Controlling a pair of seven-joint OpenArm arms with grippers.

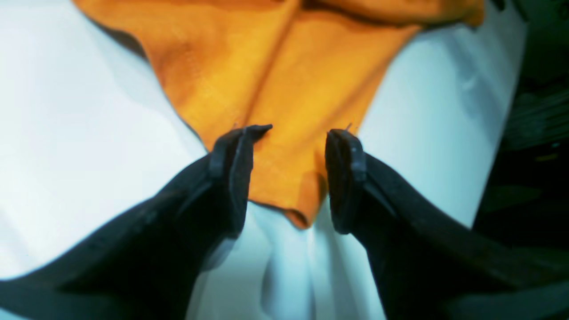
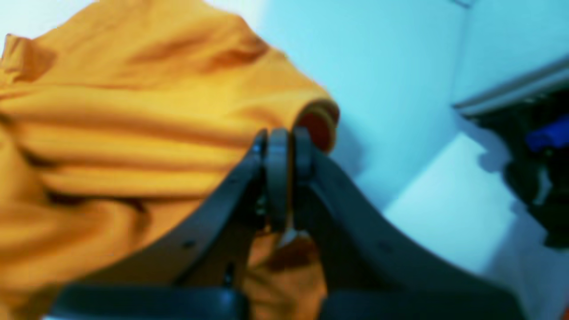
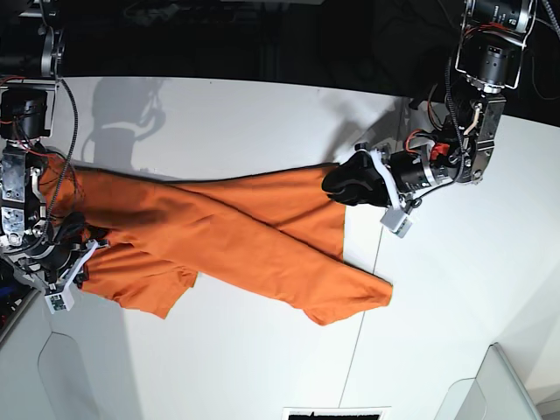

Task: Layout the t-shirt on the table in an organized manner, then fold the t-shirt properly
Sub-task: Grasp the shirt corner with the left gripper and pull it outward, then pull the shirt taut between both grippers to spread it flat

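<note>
In the left wrist view, the left gripper [image 1: 298, 131] stands with its jaws apart, and a corner of the orange t-shirt [image 1: 284, 75] lies between them on the white table [image 1: 80, 146]. The jaws hold nothing yet. The cloth looks thin and soft; it makes a long crease up the middle and a small rolled hem at its tip. It will be light and limp, so it seems best to pinch it at a hem or a corner, where the fabric is doubled and slips less.

In the right wrist view, the right gripper [image 2: 278, 151] is closed, with its pads pressed together on a fold of the t-shirt [image 2: 133, 133]. The fabric hangs from it in soft horizontal waves, and a rolled edge sits just beside the fingertips. Such cloth will sag and stretch when it is pulled.

In the base view, the t-shirt [image 3: 236, 236] lies across the table [image 3: 455, 306] in a long twisted band, not flat. The right gripper [image 3: 74, 254] holds one end, and the left gripper [image 3: 346, 185] is at the other edge. The colour is plain bright orange; no print is visible.
</note>
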